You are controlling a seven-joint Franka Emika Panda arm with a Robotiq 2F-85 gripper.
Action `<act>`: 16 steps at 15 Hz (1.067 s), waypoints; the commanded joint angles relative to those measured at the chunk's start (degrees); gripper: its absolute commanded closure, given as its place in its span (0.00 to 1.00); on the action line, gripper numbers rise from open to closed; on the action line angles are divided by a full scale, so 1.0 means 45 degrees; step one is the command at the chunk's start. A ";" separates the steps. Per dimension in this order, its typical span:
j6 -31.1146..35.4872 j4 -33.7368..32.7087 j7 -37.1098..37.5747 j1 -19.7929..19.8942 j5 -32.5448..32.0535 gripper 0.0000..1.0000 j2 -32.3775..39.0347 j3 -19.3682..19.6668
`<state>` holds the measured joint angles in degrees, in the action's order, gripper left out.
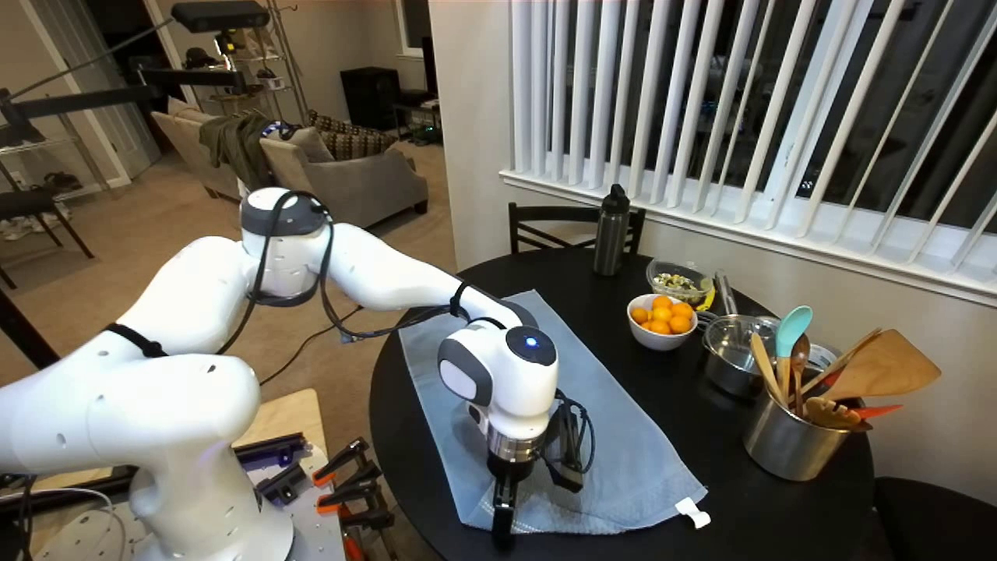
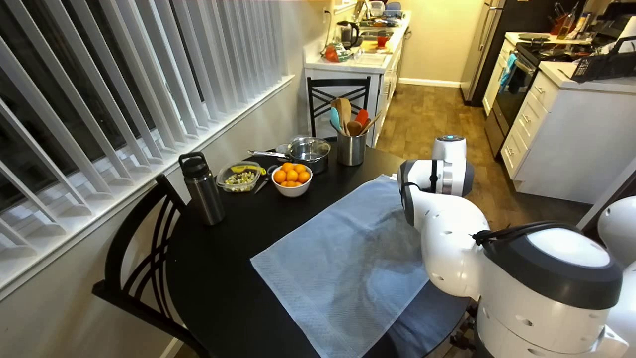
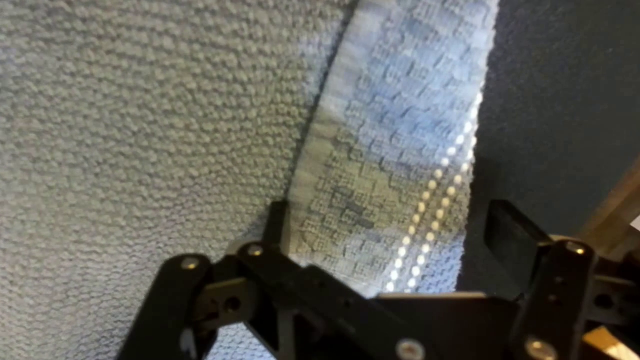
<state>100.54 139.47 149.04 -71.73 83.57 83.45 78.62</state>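
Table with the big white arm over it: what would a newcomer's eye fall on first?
Most likely the white arm, stretched over the black table, its open gripper at the edge of a blue towel. Next, perhaps, the bright oranges heaped in a white bowl beside a saucepan. Then the metal canister near the table's edge, bristling with wooden and coloured utensils.

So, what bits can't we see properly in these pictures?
The tool: hidden behind the arm in an exterior view.
The towel: cut off by the left edge in the wrist view.
Brown thing: blurred, cut off by the wrist view's right edge.
Utensils: lower ends hidden inside the steel container, both exterior views.
Behind the blinds: too dark to tell, both exterior views.
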 commanded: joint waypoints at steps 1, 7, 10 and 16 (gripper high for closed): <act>-0.0561 -0.0178 0.0000 -0.0026 0.0160 0.00 0.0004 0.0199; -0.0700 -0.0360 0.0000 0.0087 0.0371 0.00 0.0431 0.0157; -0.0085 -0.0248 0.0000 0.0291 0.0037 0.00 0.0089 0.0002; 0.0353 -0.0117 0.0000 0.0642 -0.0206 0.00 0.0097 0.0021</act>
<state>99.86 137.89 149.04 -69.34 83.19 83.89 78.66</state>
